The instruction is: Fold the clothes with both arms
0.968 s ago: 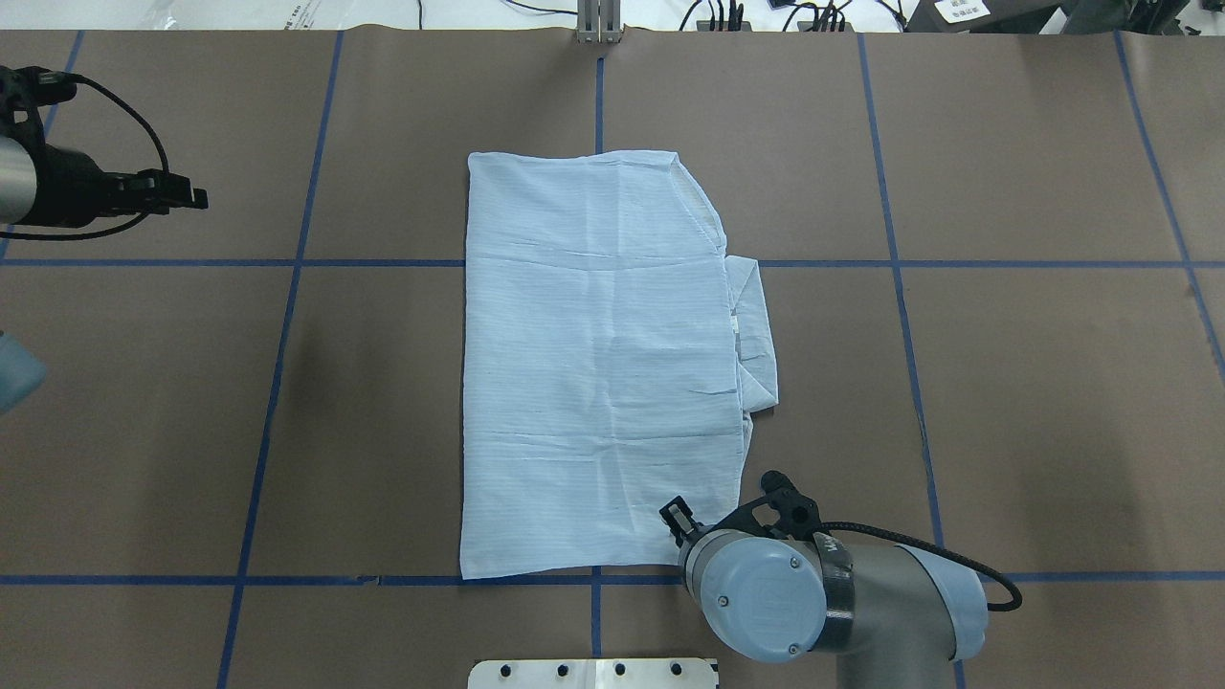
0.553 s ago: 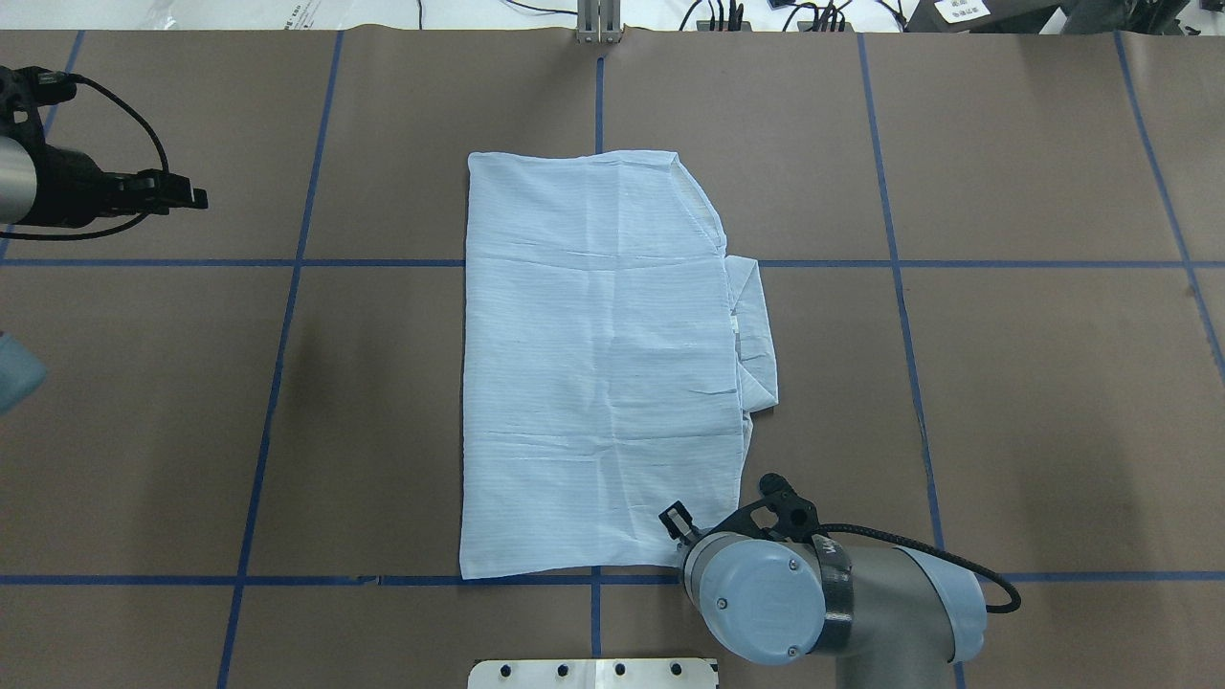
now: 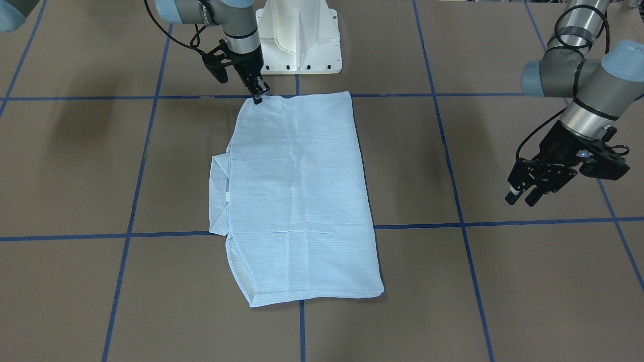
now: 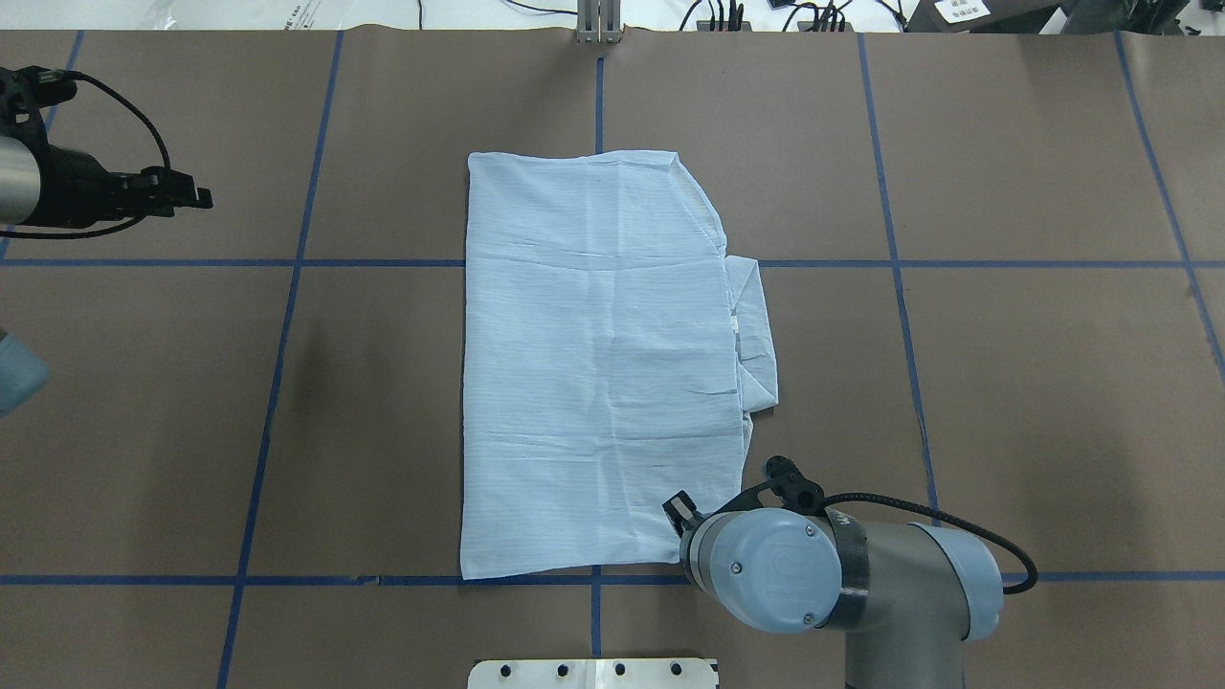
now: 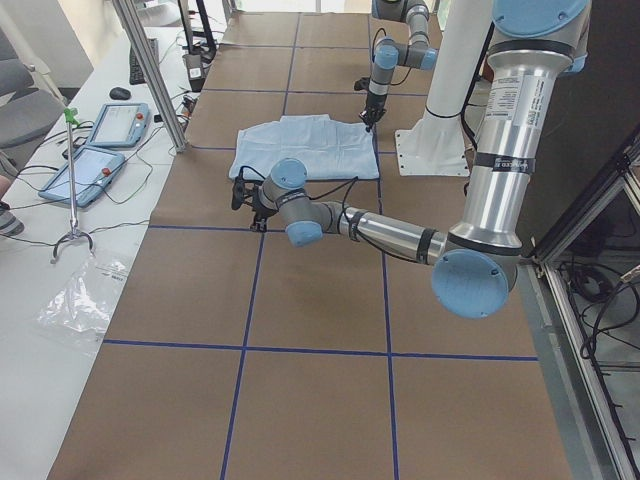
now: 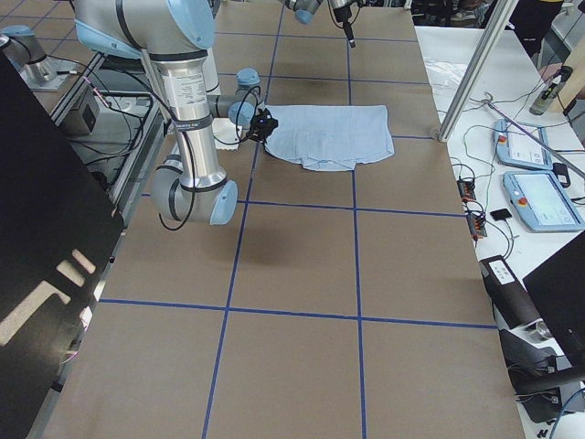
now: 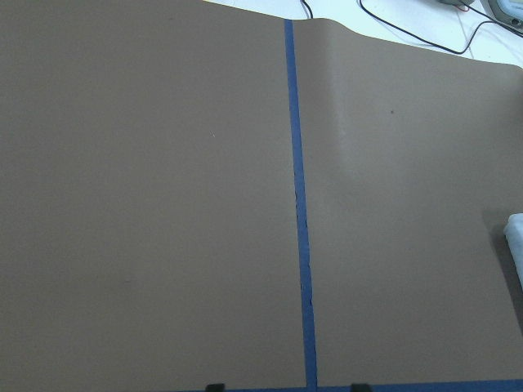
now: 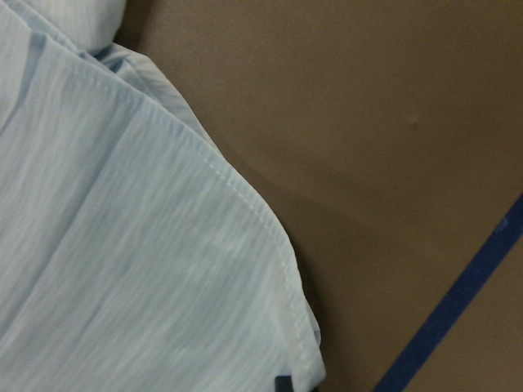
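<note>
Two silver-grey jointed robot arms with light-blue joint caps reach over the table. Nearest the white pedestal base [image 3: 299, 35], the right arm [image 4: 842, 584] bends low and points its black two-finger right gripper [image 3: 258, 96] down at the near corner of the thin pale-blue striped shirt [image 3: 302, 201], on the robot's right. Its tips touch or almost touch that corner, but its own wrist hides the fingers from overhead. They are closed, but I cannot tell whether they pinch any cloth. The right wrist camera shows the stitched hem corner up close and one dark fingertip at the bottom edge. Well out to the robot's left, the left arm [image 3: 578, 75] holds its black left gripper [image 3: 521, 195] above bare paper with the fingers parted and nothing between them. Brown paper marked into squares by blue tape lines [image 4: 287, 263] covers the table [image 4: 1053, 383]. Beyond its far edge run black cables [image 4: 727, 11]. The shirt lies flat at the table's middle, folded into a long rectangle stretching away from the robot. Its collar [image 3: 219, 201] juts out on the robot's right side, with a small white label [image 3: 227, 195] beside it. Faint creases cross the crinkly cloth.
</note>
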Robot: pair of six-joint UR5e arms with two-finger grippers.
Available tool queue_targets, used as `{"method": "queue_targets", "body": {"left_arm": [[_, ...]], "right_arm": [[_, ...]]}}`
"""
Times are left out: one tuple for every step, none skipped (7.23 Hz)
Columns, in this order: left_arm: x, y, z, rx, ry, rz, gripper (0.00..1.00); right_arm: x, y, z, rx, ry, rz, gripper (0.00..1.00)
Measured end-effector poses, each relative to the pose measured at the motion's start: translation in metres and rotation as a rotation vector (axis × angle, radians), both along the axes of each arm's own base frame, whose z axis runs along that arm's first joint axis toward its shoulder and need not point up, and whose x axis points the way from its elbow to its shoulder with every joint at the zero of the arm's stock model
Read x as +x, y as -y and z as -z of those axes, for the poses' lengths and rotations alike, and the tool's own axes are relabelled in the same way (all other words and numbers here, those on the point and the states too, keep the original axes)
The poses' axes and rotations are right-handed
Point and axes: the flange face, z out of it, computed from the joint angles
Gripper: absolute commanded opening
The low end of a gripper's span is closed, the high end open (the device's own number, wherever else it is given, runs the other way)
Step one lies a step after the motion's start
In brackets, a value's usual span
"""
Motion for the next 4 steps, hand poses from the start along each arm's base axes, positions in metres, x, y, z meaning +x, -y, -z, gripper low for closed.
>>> {"method": "queue_targets", "body": {"left_arm": [[0.009,-0.006,0.01,-0.054,-0.051,0.011,0.6],[0.032,-0.023,0.027,-0.135,-0.124,0.011,0.6],[0.059,-0.045,0.047,-0.232,-0.204,0.017,0.6],[0.086,-0.077,0.068,-0.338,-0.284,0.026,0.6]], "right_arm": [[0.003,0.001,0.003,-0.003,0.006,0.0,0.0],[0.005,0.001,0.005,-0.004,0.009,0.0,0.0],[0.006,0.002,0.005,-0.004,0.01,-0.001,0.0],[0.008,0.002,0.006,-0.005,0.013,-0.001,0.0]]}}
